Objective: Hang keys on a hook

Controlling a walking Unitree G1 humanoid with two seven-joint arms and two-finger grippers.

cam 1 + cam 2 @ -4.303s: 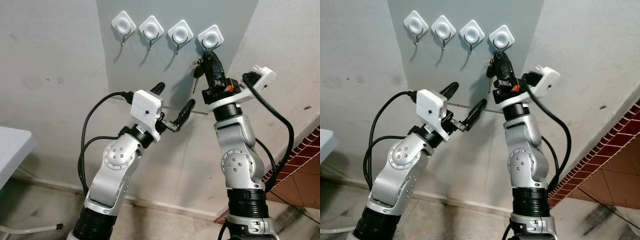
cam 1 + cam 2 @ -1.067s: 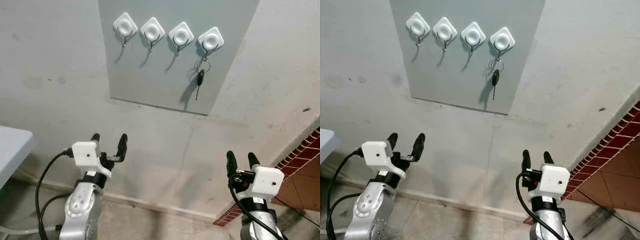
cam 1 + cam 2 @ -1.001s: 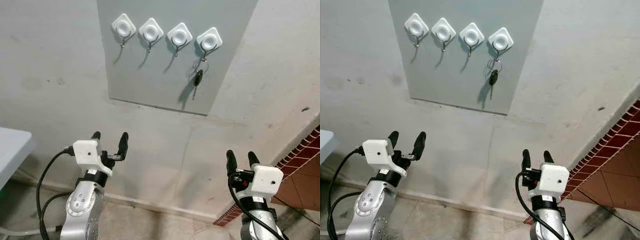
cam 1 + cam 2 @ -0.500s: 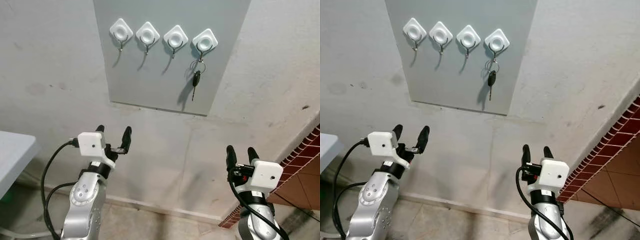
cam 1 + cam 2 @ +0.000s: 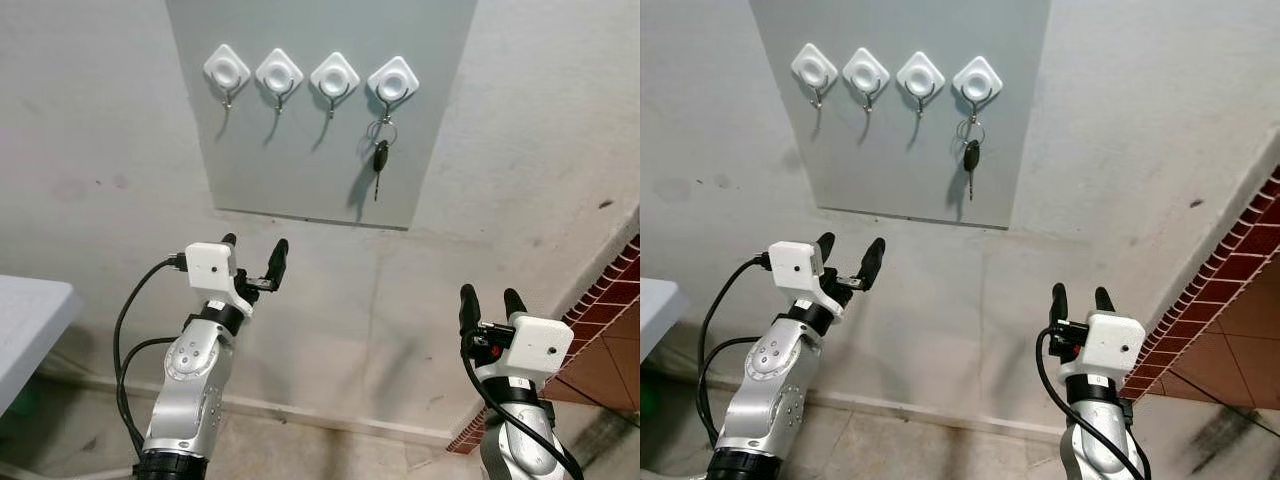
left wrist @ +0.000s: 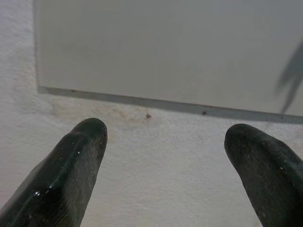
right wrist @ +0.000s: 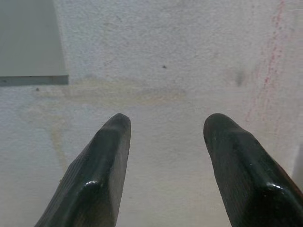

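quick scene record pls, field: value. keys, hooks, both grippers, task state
keys: black-headed key on a metal ring, hanging from the rightmost hook, free of both grippers
hooks: four white diamond-shaped wall hooks in a row on a grey panel; the other three bare
left gripper: open, holding nothing, raised below the panel's lower edge
right gripper: open, holding nothing, low, pointing at the bare wall
surroundings: white table corner at left, red brick-pattern tiling at right
task state: keys look hung; nothing left to place

Grey panel fixed on rough whitish wall. Corner of white table at far left. Red brick tiles at lower right.
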